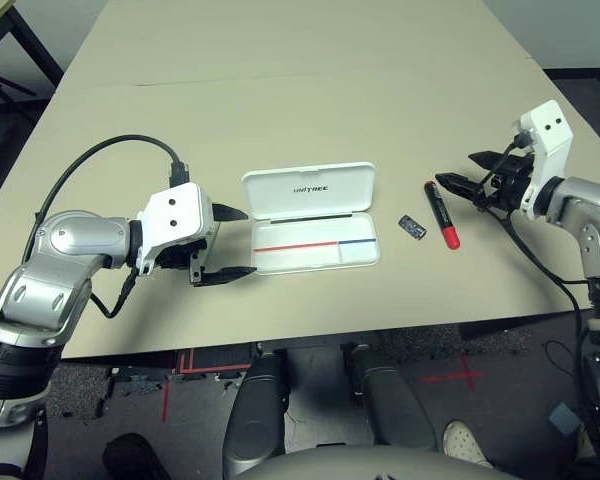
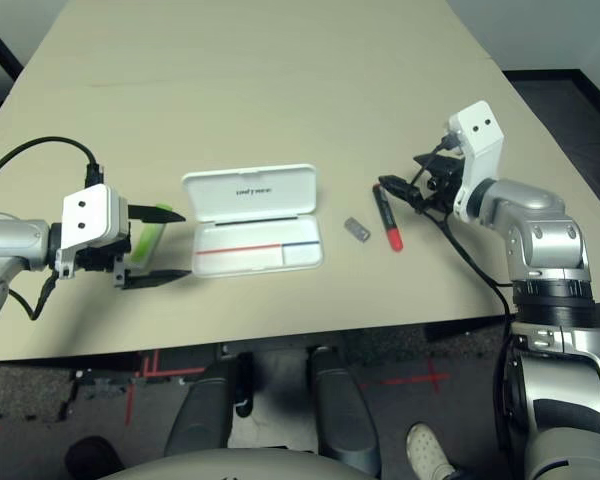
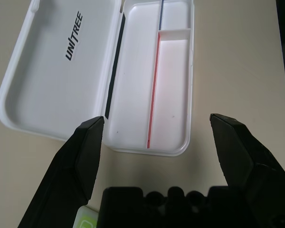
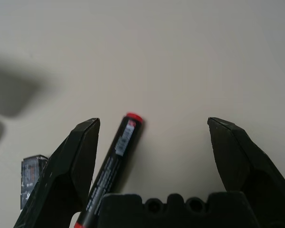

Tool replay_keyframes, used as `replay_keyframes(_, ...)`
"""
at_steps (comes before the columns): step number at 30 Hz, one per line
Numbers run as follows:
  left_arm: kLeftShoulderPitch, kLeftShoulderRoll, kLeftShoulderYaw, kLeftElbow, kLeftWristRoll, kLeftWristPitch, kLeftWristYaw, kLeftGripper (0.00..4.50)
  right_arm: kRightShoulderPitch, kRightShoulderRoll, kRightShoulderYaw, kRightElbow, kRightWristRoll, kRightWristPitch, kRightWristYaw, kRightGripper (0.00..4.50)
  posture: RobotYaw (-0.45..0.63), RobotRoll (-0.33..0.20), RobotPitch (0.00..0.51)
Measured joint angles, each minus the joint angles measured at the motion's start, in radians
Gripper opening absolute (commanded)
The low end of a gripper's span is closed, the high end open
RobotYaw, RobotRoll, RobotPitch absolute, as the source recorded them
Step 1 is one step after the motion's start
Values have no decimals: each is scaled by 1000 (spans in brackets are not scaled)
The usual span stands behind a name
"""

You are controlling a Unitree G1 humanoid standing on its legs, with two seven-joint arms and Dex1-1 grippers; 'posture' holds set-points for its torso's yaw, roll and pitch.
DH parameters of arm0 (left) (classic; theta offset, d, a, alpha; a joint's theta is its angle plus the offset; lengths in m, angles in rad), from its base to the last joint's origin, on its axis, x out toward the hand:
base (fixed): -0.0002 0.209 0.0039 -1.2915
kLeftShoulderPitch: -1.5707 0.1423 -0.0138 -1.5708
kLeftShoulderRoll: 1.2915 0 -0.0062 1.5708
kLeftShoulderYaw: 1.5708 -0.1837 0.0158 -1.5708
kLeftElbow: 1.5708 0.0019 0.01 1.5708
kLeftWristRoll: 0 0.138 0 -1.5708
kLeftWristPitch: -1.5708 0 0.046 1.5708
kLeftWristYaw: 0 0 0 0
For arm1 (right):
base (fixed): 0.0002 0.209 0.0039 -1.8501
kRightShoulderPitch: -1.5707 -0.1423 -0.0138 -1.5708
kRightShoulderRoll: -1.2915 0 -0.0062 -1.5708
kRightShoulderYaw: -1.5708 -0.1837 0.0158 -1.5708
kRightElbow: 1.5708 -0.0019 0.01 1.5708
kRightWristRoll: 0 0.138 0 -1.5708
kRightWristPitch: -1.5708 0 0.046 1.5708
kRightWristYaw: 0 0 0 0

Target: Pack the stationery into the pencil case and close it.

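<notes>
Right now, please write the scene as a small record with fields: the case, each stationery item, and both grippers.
pencil case: open, lid laid back, tray holds nothing
marker: on the table, right of the case
small dark piece: on the table, between case and marker
green highlighter: on the table, left of the case, by the left gripper
left gripper: open, holds nothing
right gripper: open, near the marker

The pencil case (image 1: 310, 218) lies open at the middle of the worktop (image 1: 280, 80), its lid folded back on the far side. To its right lie the small rectangular piece (image 1: 412, 227) and, just beyond it, the marker (image 1: 442, 214). The highlighter (image 2: 150, 232) lies left of the case, beside the left tool (image 1: 225, 243); the right tool (image 1: 458, 170) is just right of the marker.
</notes>
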Motion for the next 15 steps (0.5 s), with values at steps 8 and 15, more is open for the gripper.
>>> replay_keyframes(8, -24, -15, -32, 1, 1, -12, 9, 4483, 35, 35, 2, -85, 32, 150, -71, 4500, -6, 0, 225)
replay_keyframes(15, -24, -16, -34, 0, 2, -13, 18, 4483, 17, 67, 20, -76, 31, 216, -125, 4500, 19, 0, 225)
